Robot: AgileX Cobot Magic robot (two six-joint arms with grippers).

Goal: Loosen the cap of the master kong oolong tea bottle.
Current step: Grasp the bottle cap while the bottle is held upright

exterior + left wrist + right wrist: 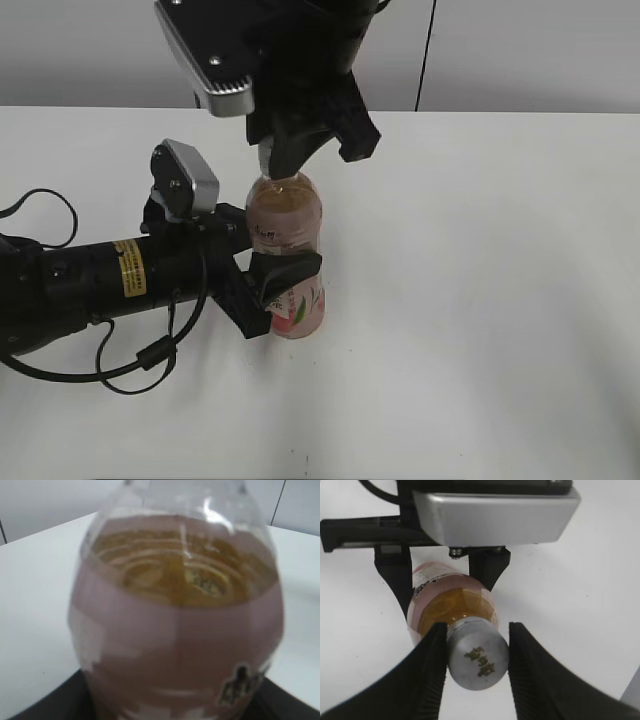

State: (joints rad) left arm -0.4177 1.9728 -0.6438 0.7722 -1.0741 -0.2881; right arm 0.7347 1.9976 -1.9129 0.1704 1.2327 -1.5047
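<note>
The master kong oolong tea bottle (285, 215) stands upright on the white table, amber tea inside and a pink label around it. My left gripper (275, 290) comes in from the left and is shut on the bottle's body at label height. In the left wrist view the bottle (175, 630) fills the frame, with the dark jaws (175, 712) just showing at the bottom corners. My right gripper (285, 160) hangs from above over the bottle top. In the right wrist view its two black jaws (477, 630) press both sides of the white cap (477, 657) with its dark logo. The cap is mostly hidden in the exterior view.
The white table (480, 300) stretches bare to the right and front of the bottle. The left arm's black body and cables (90, 290) lie along the table at the left. A grey wall stands behind the table.
</note>
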